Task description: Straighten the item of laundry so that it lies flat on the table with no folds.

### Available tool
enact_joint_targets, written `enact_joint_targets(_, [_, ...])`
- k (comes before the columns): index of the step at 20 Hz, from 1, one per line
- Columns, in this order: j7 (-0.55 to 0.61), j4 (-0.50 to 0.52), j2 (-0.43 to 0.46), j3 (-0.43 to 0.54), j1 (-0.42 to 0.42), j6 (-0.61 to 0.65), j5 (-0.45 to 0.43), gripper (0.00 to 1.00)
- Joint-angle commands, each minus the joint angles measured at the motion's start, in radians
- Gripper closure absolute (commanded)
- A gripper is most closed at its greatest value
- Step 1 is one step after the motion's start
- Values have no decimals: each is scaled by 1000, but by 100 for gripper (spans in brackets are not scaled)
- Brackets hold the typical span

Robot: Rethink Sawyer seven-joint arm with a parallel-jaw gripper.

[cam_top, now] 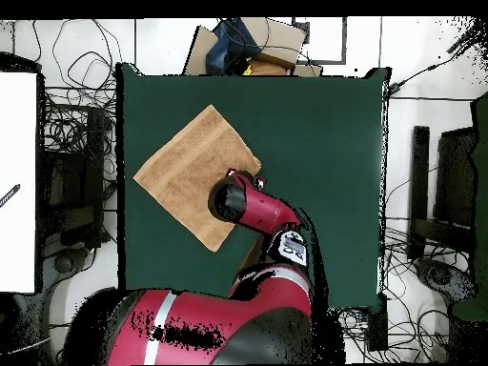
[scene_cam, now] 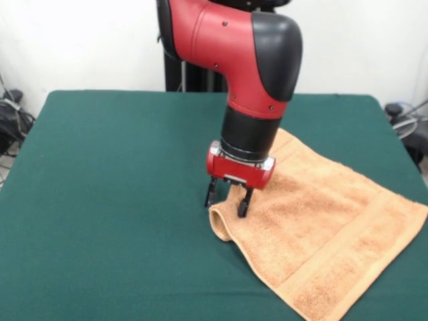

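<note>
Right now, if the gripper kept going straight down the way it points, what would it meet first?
Most likely the towel: the gripper points down over its curled-up corner, fingers open astride it. Depth is hard to judge.

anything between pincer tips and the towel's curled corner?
Nothing: front view shows the pincer open, straddling the orange-tan terry towel's raised fold.

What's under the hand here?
The hand straddles the towel's raised, curled corner on the green table. Overhead, the arm hides that corner; whether cloth is pinched is unclear.
</note>
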Motion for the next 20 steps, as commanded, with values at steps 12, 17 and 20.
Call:
enact_joint_targets(12, [178,-116,184,133,-15,-66,13,0])
enact_joint_targets(17, [235,-185,235,100,75,-52,115,0])
enact_joint_targets(20, [259,-231,264,51,144,6,190,0])
